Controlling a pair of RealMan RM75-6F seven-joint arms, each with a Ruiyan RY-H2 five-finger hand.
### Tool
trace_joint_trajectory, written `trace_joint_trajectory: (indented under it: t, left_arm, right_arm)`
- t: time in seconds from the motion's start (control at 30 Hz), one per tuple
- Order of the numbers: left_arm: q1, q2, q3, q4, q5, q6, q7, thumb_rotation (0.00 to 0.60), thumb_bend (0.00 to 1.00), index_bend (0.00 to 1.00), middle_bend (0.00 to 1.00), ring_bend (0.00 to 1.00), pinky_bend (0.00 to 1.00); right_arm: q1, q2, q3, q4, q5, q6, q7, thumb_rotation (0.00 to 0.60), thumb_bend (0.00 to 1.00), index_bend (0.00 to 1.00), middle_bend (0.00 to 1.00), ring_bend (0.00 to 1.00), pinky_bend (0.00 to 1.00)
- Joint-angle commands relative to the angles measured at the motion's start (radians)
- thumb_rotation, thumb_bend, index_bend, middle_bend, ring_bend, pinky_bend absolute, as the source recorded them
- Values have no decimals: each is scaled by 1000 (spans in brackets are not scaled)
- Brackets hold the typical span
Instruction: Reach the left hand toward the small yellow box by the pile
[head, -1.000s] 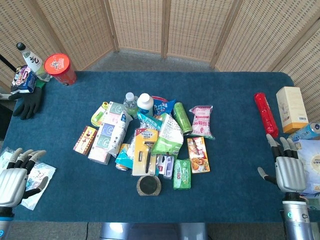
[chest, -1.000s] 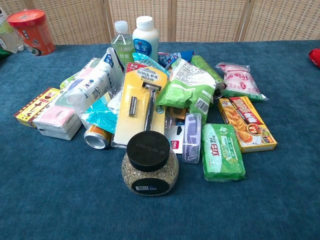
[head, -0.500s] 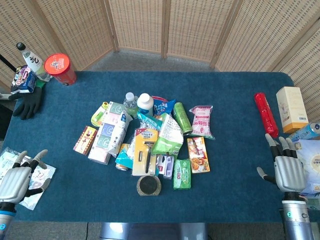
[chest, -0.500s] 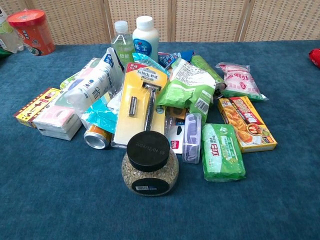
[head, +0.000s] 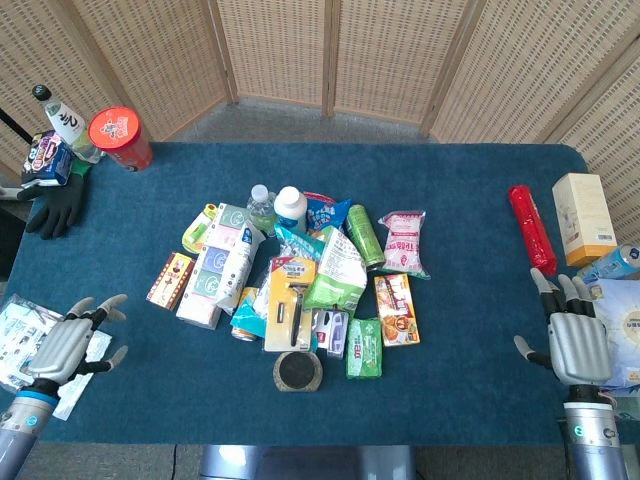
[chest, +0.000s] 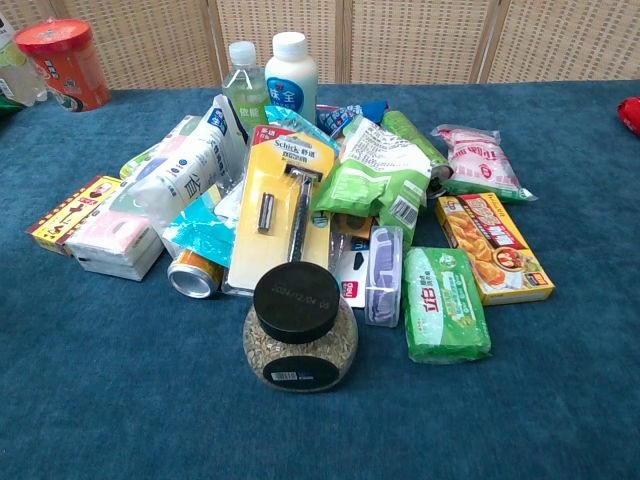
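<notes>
Underneath everything, a blue table (head: 450, 180) is filling both views, with wicker screens (head: 330, 55) standing behind it. At its middle a pile (head: 300, 280) of packets, bottles and cartons is lying heaped together, and a black-lidded jar (chest: 300, 330) is sitting at its near edge. The small yellow box (head: 169, 279) is lying flat at the pile's left edge, touching a pink-and-white carton (chest: 105, 240); the chest view is showing it too (chest: 70, 212). A red canister (head: 120, 138) is standing at the far left corner, and a red tube (head: 530, 228) is lying near the right edge. The left hand (head: 68, 345) is hovering over the near left corner with its fingers spread apart and holding nothing, well apart from the box. The right hand (head: 574, 340) is hovering near the right edge, fingers extended close together, holding nothing.
</notes>
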Motion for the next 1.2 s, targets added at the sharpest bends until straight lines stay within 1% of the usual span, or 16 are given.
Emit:
trace_joint_trajectory:
  t: [0.03, 0.13, 0.23, 0.43, 0.57, 0.67, 0.77, 0.87, 0.97, 1.1, 1.2]
  left_arm:
    - [-30, -20, -7, 22, -4, -40, -37, 526, 400, 140, 336, 336, 126]
    - [-53, -29, -11, 31, -5, -74, -81, 527, 399, 140, 323, 336, 218]
    - [-77, -42, -14, 46, -7, -111, -122, 528, 400, 141, 315, 337, 273]
    - [-109, -77, -12, 86, -11, -161, -174, 528, 400, 142, 311, 337, 277]
    - [-129, -104, -14, 109, -3, -187, -245, 530, 401, 136, 311, 337, 278]
    - [-140, -119, -13, 127, 13, -194, -300, 530, 401, 130, 310, 337, 277]
    - [-146, -135, -10, 157, 19, -193, -317, 527, 399, 125, 310, 337, 277]
    - [-146, -152, -11, 192, 10, -185, -302, 527, 398, 125, 309, 325, 257]
    - [-147, -171, -15, 228, -1, -176, -285, 526, 400, 122, 309, 276, 197]
    - [-147, -191, -28, 271, -18, -154, -259, 526, 400, 80, 302, 213, 130]
    - [-144, -202, -44, 301, -38, -136, -256, 526, 399, 58, 289, 183, 99]
  right_arm:
    - [-4, 5, 0, -5, 2, 4, -2, 600, 227, 0, 200, 57, 71]
    - [-10, 11, 0, -10, 5, 13, -1, 600, 226, 0, 200, 56, 71]
    - [-18, 19, -1, -16, 7, 19, 1, 600, 225, 0, 200, 56, 72]
    - [-27, 30, -3, -27, 4, 31, 5, 600, 225, 0, 200, 56, 71]
    - [-31, 35, -5, -33, 4, 32, 2, 600, 226, 0, 200, 56, 71]
    - [-36, 37, -7, -37, 2, 38, 1, 600, 226, 0, 200, 56, 71]
    - [-39, 39, -8, -40, 1, 41, 4, 600, 225, 0, 200, 56, 71]
    - [-40, 42, -12, -44, -2, 35, 8, 600, 226, 0, 200, 56, 71]
    - [-40, 47, -15, -53, -3, 29, 10, 600, 225, 0, 200, 56, 70]
    - [-40, 45, -18, -60, -4, 22, 14, 599, 225, 0, 200, 57, 70]
    - [-39, 44, -20, -63, -1, 17, 13, 600, 226, 0, 200, 56, 70]
